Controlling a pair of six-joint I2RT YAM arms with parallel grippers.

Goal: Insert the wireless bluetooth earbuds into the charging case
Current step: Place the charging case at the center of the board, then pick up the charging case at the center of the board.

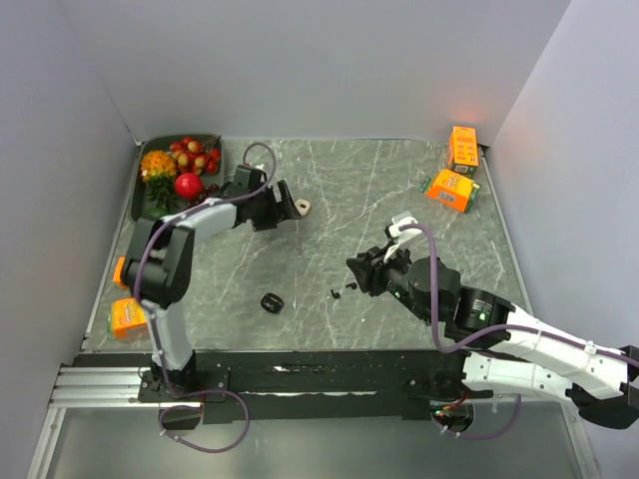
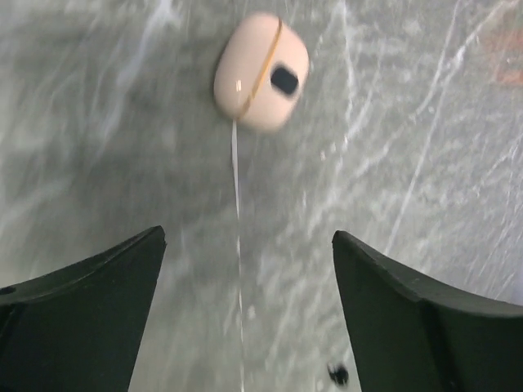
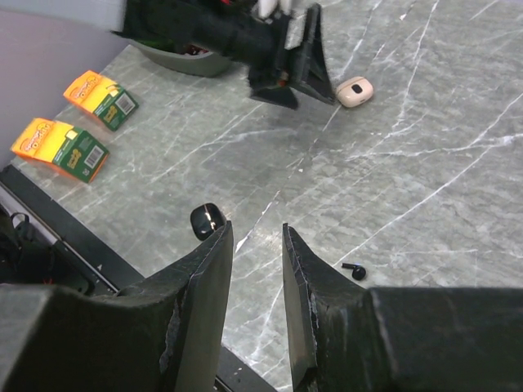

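Top external view: left gripper (image 1: 288, 207) is seen over the far left-centre of the worktop (image 1: 399, 200), just left of the beige case (image 1: 303, 207) and not touching it. In left wrist view the case (image 2: 261, 72) is seen shut, flat on the worktop, w/ a gold seam & a black oval on one face. The left gripper (image 2: 249, 237) is shown there w/ jaws spread wide and nothing btwn them. The case lies beyond the tips, apart from both.

Right gripper (image 1: 355, 271) is held right of centre, high over the worktop. In right wrist view the right gripper (image 3: 255, 233) is shown w/ jaws parted by a narrow gap only, nothing pinched. One earbud (image 3: 355, 270) is seen loose on the worktop beside those jaws, untouched. In top view this earbud (image 1: 336, 292) lies just near-left of the right gripper, well apart from the case. A 2nd dark speck is seen close by, too small to tell.

A black pod (image 1: 272, 301) lies left of the earbud, near the front edge. It is also seen in right wrist view as a glossy black pod (image 3: 207, 220).

A tray (image 1: 165, 141) w/ fruit is set in the far left corner. Orange boxes (image 1: 128, 316) are seen at the left edge, more at the far right.
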